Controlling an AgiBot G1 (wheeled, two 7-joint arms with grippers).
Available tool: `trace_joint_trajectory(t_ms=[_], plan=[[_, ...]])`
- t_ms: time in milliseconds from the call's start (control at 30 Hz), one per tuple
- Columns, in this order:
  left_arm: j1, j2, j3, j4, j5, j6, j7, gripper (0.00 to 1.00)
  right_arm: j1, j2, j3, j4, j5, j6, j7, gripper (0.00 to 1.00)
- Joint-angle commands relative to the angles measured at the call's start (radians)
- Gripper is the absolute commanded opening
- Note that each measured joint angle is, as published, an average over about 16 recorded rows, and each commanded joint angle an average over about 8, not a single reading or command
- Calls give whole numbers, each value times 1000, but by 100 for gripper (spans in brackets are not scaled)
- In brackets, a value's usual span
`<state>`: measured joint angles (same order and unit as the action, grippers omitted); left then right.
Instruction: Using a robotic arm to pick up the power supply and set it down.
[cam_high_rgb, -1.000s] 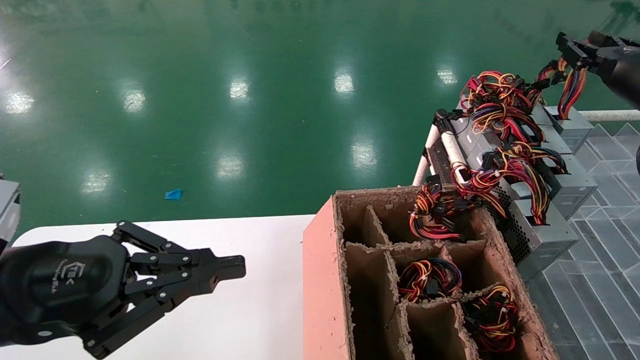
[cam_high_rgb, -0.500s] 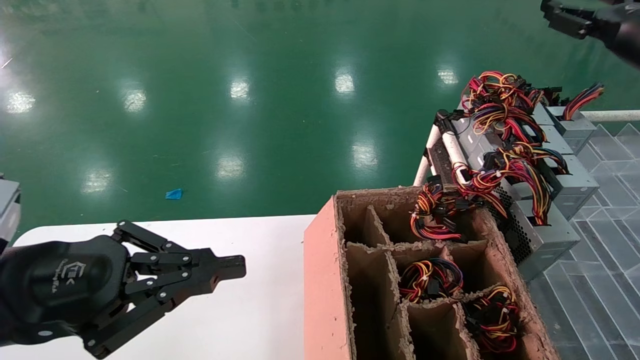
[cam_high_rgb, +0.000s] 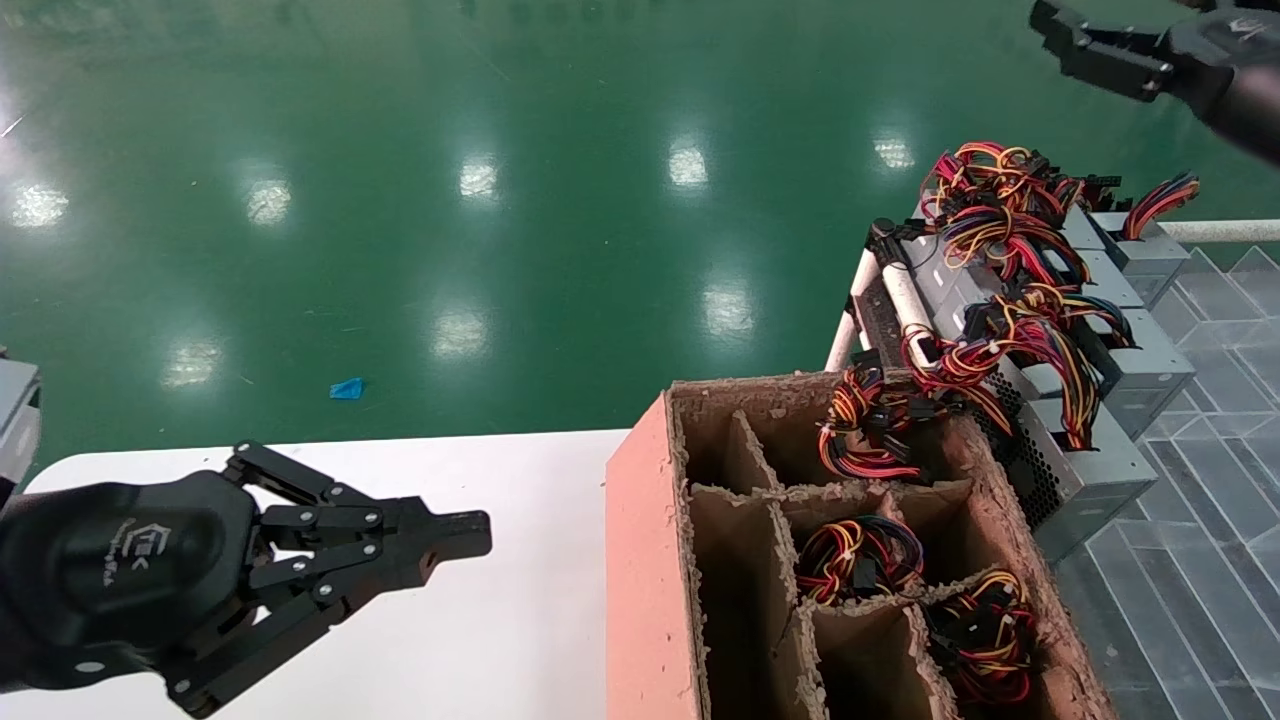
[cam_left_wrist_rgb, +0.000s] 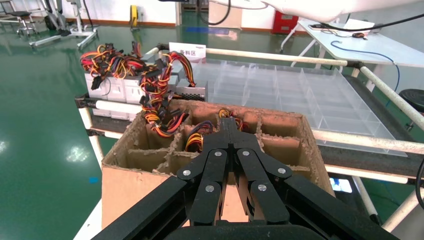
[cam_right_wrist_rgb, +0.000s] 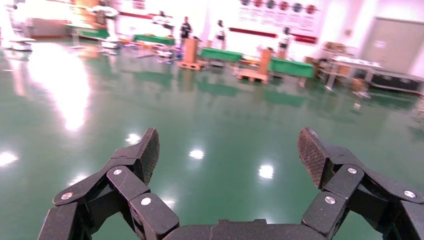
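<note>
The power supply (cam_high_rgb: 1146, 254) is a small grey metal box at the far end of a row on the rack at the right. Its tied bundle of red, orange and black wires (cam_high_rgb: 1160, 198) sticks up and to the right. My right gripper (cam_high_rgb: 1075, 42) hangs open high above it and to its left, holding nothing. In the right wrist view the right gripper (cam_right_wrist_rgb: 230, 150) has only green floor between its fingers. My left gripper (cam_high_rgb: 478, 534) is shut and empty, parked over the white table (cam_high_rgb: 500, 630). In the left wrist view the left gripper (cam_left_wrist_rgb: 229, 122) points at the cardboard box (cam_left_wrist_rgb: 145, 175).
A pink-sided cardboard box (cam_high_rgb: 650, 560) with dividers holds coiled wire bundles (cam_high_rgb: 860, 560). Behind it several more grey units (cam_high_rgb: 1095, 470) with tangled wires (cam_high_rgb: 990, 200) line the rack. A white pipe rail (cam_high_rgb: 1225, 231) and clear plastic tray (cam_high_rgb: 1200, 580) lie at the right.
My right gripper let go of the power supply's wire bundle, opened, rose and shifted left. The wires dropped and now lean right. The left arm has not moved.
</note>
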<state>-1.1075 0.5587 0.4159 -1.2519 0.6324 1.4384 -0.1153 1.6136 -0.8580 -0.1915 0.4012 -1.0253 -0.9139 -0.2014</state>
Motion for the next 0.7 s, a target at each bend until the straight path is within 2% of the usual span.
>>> trace_joint_trajectory(t_ms=[33, 100, 133, 167, 700], plan=[[0, 0, 0, 0, 0, 0, 0, 62, -26, 12, -4, 42, 14, -28, 19, 100], [0, 0, 0, 0, 0, 0, 0, 87, -51, 23, -8, 84, 28, -55, 37, 100], [0, 0, 0, 0, 0, 0, 0, 96, -64, 29, -10, 105, 35, -69, 46, 100], [0, 0, 0, 0, 0, 0, 0, 100, -77, 35, -13, 126, 42, -83, 56, 100], [0, 0, 0, 0, 0, 0, 0, 100, -282, 129, -46, 462, 154, -304, 204, 100]])
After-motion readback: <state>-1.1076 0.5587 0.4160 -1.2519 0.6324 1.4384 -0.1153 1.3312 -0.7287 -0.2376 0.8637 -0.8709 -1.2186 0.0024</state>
